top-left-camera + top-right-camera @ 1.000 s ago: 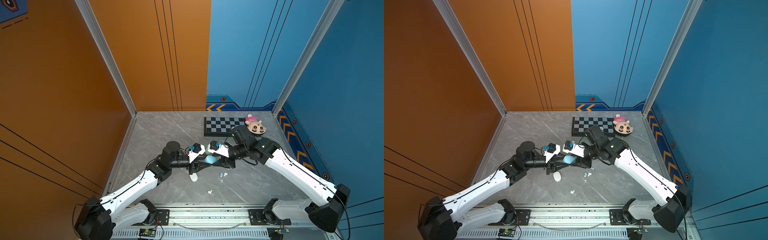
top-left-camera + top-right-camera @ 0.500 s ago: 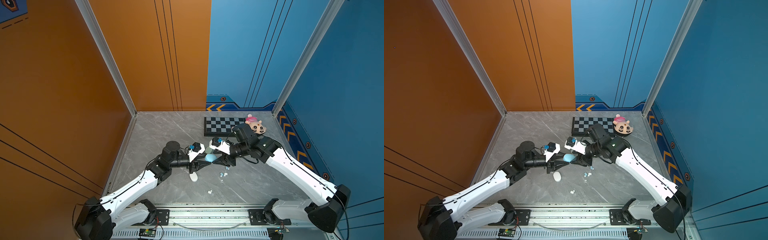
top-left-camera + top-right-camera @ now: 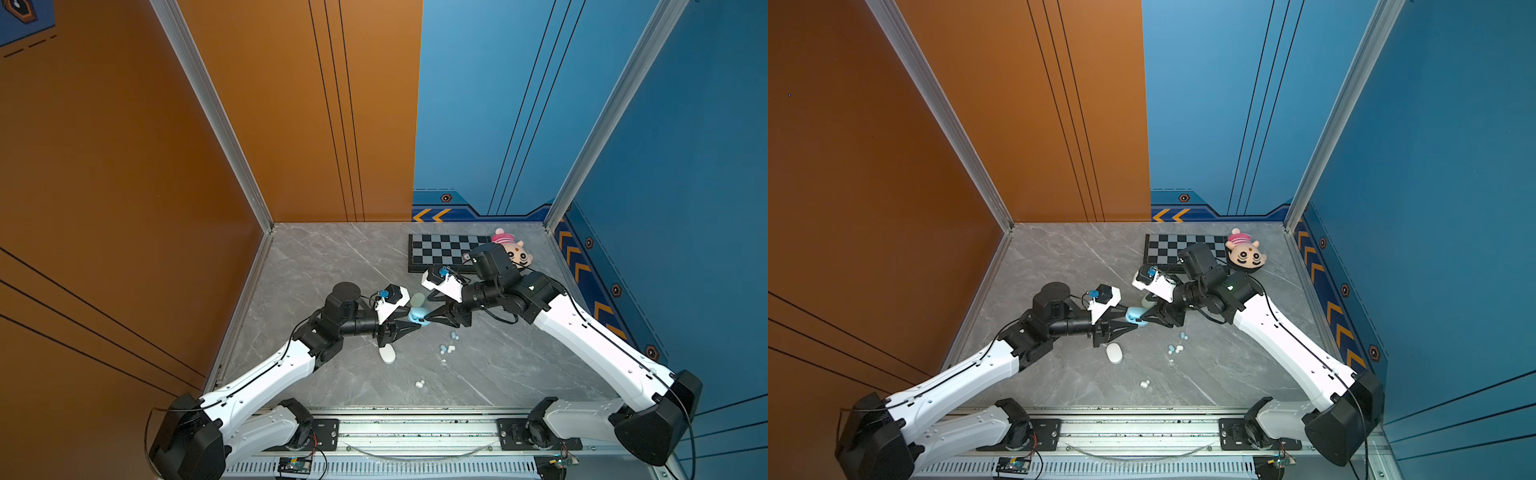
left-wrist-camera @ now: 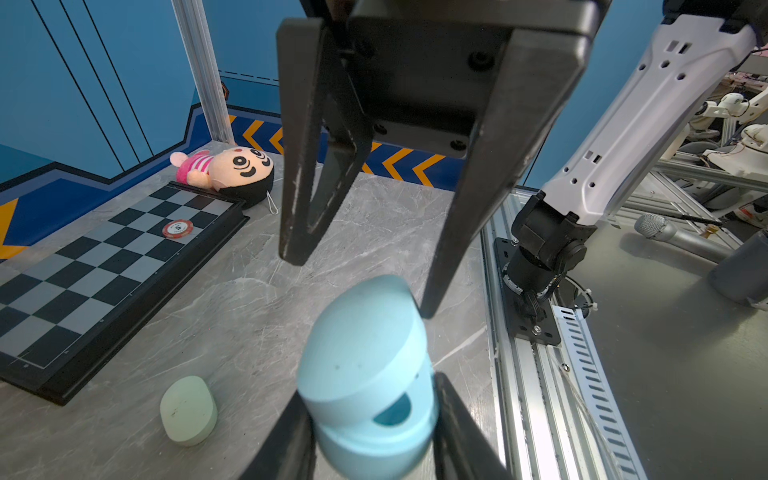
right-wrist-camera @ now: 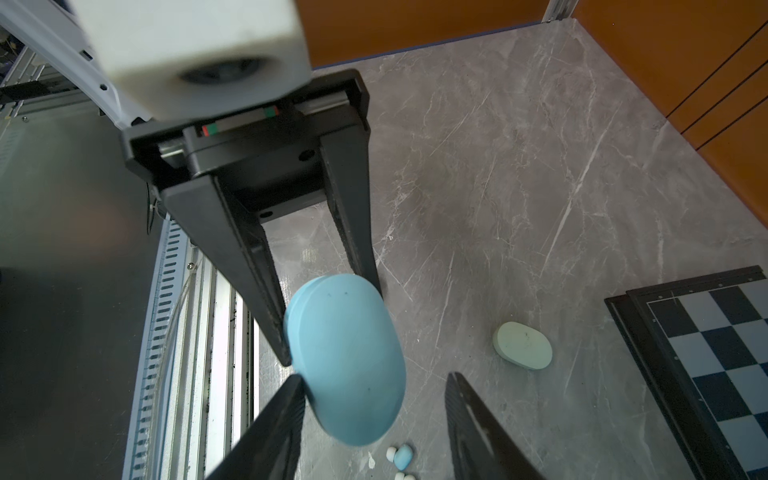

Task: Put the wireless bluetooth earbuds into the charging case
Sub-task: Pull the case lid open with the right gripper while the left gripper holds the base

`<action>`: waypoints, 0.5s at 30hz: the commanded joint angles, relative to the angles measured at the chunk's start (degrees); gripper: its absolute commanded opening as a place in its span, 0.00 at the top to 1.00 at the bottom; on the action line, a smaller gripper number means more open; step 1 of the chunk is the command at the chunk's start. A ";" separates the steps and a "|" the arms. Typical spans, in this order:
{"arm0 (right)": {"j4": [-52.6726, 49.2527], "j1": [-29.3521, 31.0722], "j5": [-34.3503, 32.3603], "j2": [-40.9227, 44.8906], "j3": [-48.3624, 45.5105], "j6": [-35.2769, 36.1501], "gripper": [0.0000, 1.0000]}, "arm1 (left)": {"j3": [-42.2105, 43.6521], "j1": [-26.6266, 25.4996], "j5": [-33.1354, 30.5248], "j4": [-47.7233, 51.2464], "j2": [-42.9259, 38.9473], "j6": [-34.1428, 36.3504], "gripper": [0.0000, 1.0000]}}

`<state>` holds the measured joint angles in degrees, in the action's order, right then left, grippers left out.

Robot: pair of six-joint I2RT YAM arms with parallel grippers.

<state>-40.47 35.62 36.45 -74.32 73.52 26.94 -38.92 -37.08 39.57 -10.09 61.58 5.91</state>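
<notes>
The right gripper [image 4: 359, 284] has eased its jaws slightly wider, gripping nothing, beside the half-raised lid of the light blue charging case [image 4: 361, 361], which the left gripper [image 4: 374, 440] clamps in the air; the case looks nearly ready for loading. The earbuds [image 3: 447, 347] lie loose at lower centre of a top view on the grey marble-look tabletop [image 3: 332, 266], between orange and blue booth walls.

orange wall [image 3: 104, 166] left | blue wall [image 3: 685, 145] right | grey marble floor [image 3: 324, 266] | aluminium corner posts [image 3: 212, 116]

White arm links [image 3: 266, 382], black joints [image 3: 328, 332], black wedge-shaped pincer fingers [image 4: 297, 166], thin black cables [image 3: 146, 434]
</notes>
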 commanded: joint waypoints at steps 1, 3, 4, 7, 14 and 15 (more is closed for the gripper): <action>5.04 -0.64 -2.91 0.73 -1.53 -1.51 0.44 | -1.69 -0.47 3.41 -0.60 -0.75 -0.20 1.00; 6.93 -0.72 -4.20 1.45 -2.48 -1.80 0.44 | -1.86 -0.47 3.33 -0.53 -0.61 -0.36 1.00; 7.67 -0.72 -4.67 1.70 -2.88 -2.00 0.43 | -1.95 -0.48 3.33 -0.54 -0.51 -0.50 1.00; 8.94 -0.73 -5.38 2.33 -3.72 -1.78 0.43 | -2.22 -0.62 3.33 -0.56 -0.23 -0.76 1.00; 9.36 -0.46 -5.86 3.20 -5.86 -0.32 0.46 | -3.17 -0.63 3.05 -0.59 0.55 -1.14 1.00; 9.34 -0.42 -5.86 3.30 -6.15 -0.12 0.47 | -3.31 -0.62 3.01 -0.59 0.71 -1.21 1.00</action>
<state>-32.86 35.44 33.67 -71.61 68.99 26.61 -39.05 -37.08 39.42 -8.93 62.28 4.80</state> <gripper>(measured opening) 0.531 0.408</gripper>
